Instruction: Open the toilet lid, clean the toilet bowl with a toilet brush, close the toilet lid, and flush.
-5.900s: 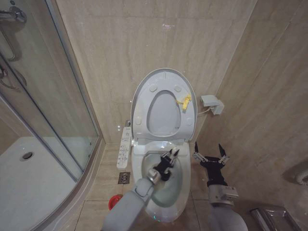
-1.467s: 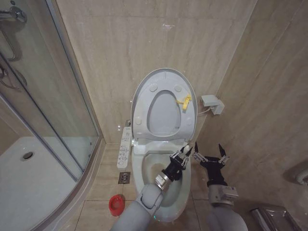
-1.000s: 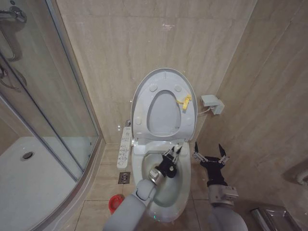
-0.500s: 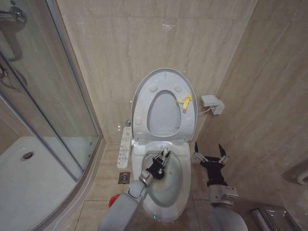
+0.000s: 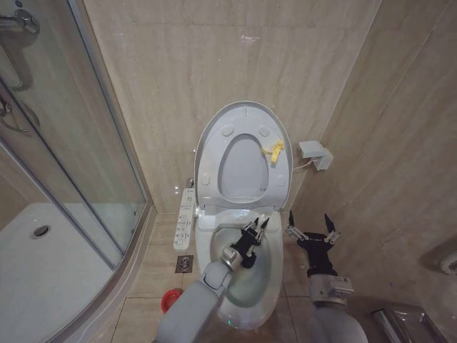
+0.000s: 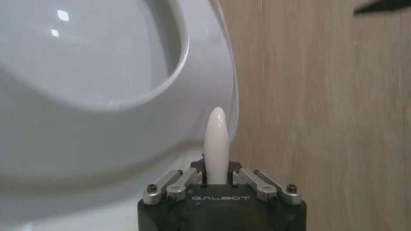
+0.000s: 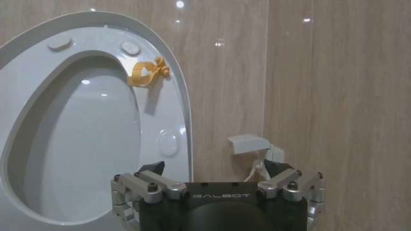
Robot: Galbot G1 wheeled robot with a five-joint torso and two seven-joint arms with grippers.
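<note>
The toilet brush [image 6: 216, 144] is sitting in the grip of the left claw [image 5: 258, 224], its thin white handle standing up between the two fingers in the left wrist view; the bristle head is hidden from sight. That claw is hanging over the toilet bowl [image 5: 246, 286], just inside the rear right part of the rim, with the left arm reaching up to it from the lower edge of the head view. The bowl is lying open below it, white with a faintly stained inside. Behind the bowl, the toilet lid [image 5: 244, 112] is standing upright against the tiled wall [image 5: 214, 57], with the seat ring [image 5: 212, 179] raised flat against it and round bumpers showing on its underside. A small yellow loop tag [image 5: 272, 151] is hanging at the lid's right edge; the right wrist view is showing the same tag [image 7: 146, 71] beside the lid [image 7: 96, 24].

The right claw [image 5: 313, 224] is hovering just beside the bowl's right side, its two dark fingers spread wide and gripping nothing. A white wall box [image 5: 315, 153] is sitting on the wall to the right of the lid. A side button panel [image 5: 184, 218] is running along the bowl's left side, and the red cup holder [image 5: 168, 300] is standing on the floor near the glass shower door [image 5: 64, 143].
</note>
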